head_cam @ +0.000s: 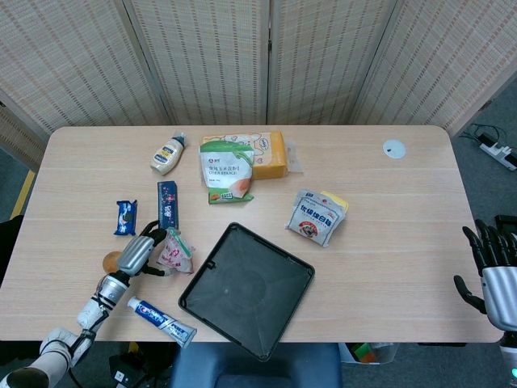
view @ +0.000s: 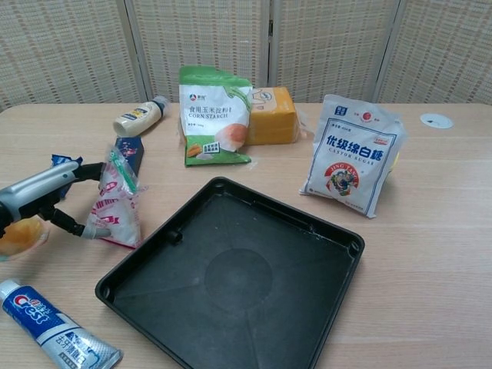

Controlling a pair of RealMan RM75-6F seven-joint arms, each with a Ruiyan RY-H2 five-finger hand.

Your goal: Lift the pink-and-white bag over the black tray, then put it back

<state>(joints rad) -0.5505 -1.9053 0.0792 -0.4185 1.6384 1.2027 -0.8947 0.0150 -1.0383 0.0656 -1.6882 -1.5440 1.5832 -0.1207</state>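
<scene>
**Inspector:** Starting at the left, what did the left hand (head_cam: 136, 255) have?

**Assessor:** It gripped the pink-and-white bag (head_cam: 174, 252) from the bag's left side, fingers (view: 83, 171) on the upper part and one lower digit near the base. In the chest view the bag (view: 114, 204) stood roughly upright, its long axis near vertical and tilted slightly. Whether its base was clear of the table (head_cam: 388, 242) could not be told.

**Inspector:** And its position relative to the black tray (head_cam: 247, 288)?

**Assessor:** Just beside the tray's left corner, not over it. The tray (view: 238, 280) lay to the right of the bag, so the carry would run rightward, away from the holding hand.

**Inspector:** The other hand?

**Assessor:** The right hand (head_cam: 493, 271) was at the far right table edge, fingers apart, holding nothing, well apart from bag and tray. The left was plainly the nearer.
</scene>
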